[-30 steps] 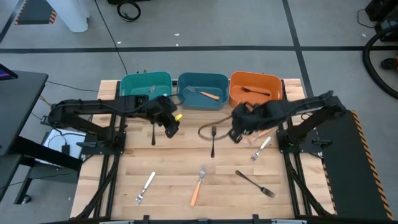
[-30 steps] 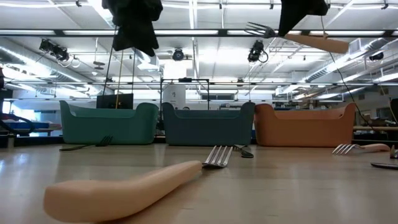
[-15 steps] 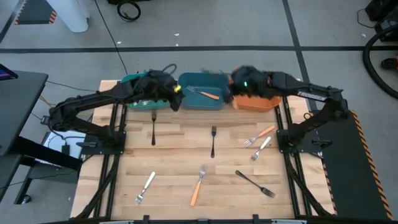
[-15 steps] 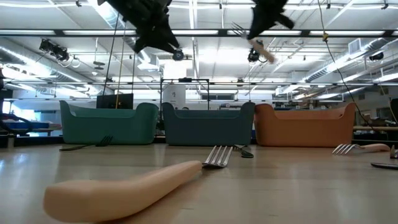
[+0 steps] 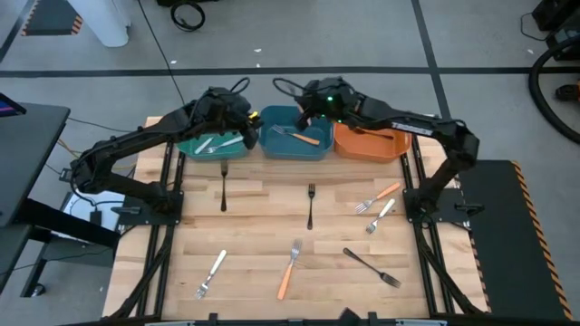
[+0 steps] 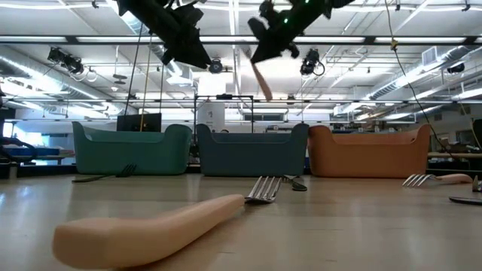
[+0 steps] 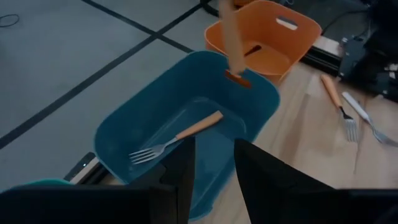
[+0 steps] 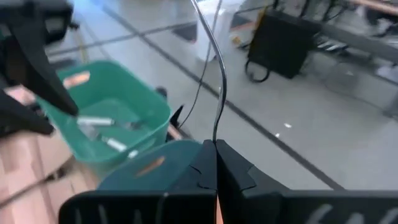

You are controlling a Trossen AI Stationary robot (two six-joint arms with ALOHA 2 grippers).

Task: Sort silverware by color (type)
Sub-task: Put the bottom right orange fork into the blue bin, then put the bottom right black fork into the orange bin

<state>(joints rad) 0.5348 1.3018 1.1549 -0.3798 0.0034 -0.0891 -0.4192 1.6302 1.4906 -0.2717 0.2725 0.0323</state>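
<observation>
Right gripper is above the blue bin, at its back edge, fingers clamped tight on an orange-handled fork; low view shows the handle hanging down from the jaws, well above the bin. Half a second ago this gripper was over the seam between the blue bin and the orange bin; a second ago it was high over the table, right of centre. So it has swung left and toward the bins.

Left gripper hovers over the teal bin near its right end, fingers apart, holding nothing. It has barely shifted since half a second ago; a second ago it was over the table in front of the bins.

Teal bin now shows silver forks inside. Blue bin holds one orange-handled fork. Orange bin holds a black fork.

On the table, unchanged:
- black fork, left
- black fork, centre
- orange-handled fork, with a silver fork just beside it, right
- silver fork, front left
- orange-handled fork, front centre
- black fork, front right
</observation>
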